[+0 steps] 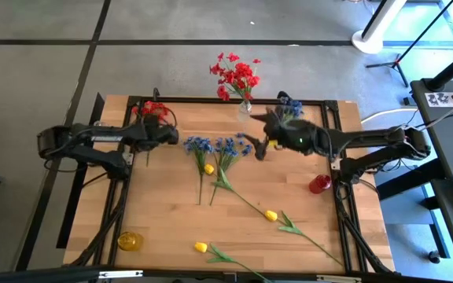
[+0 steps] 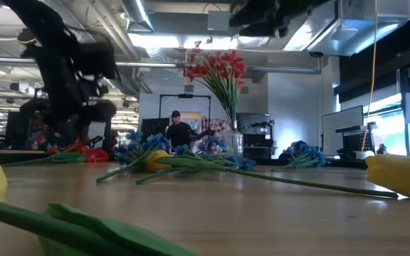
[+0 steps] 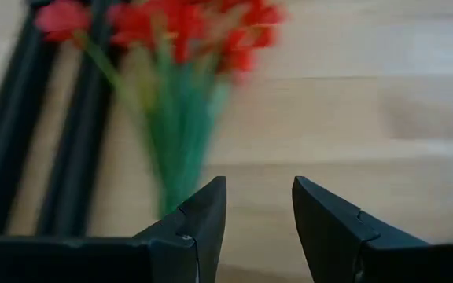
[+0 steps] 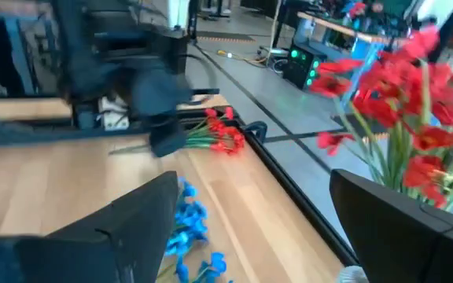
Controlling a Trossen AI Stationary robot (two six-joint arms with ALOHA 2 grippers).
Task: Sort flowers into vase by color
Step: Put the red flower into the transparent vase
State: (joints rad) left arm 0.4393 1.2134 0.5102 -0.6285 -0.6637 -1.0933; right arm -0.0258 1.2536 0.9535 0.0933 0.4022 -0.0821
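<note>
i'm hovering my left gripper [image 3: 258, 228] part open and empty over the red bunch [image 1: 152, 109], aiming for its thin, light, floppy stems.

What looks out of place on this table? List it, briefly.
Only the red flowers in the clear vase at the far edge stand upright. A loose red bunch lies flat by the left gripper, blue bunches lie mid-table, and yellow buds lie scattered on the near side. Nothing looks spilled or broken.
</note>
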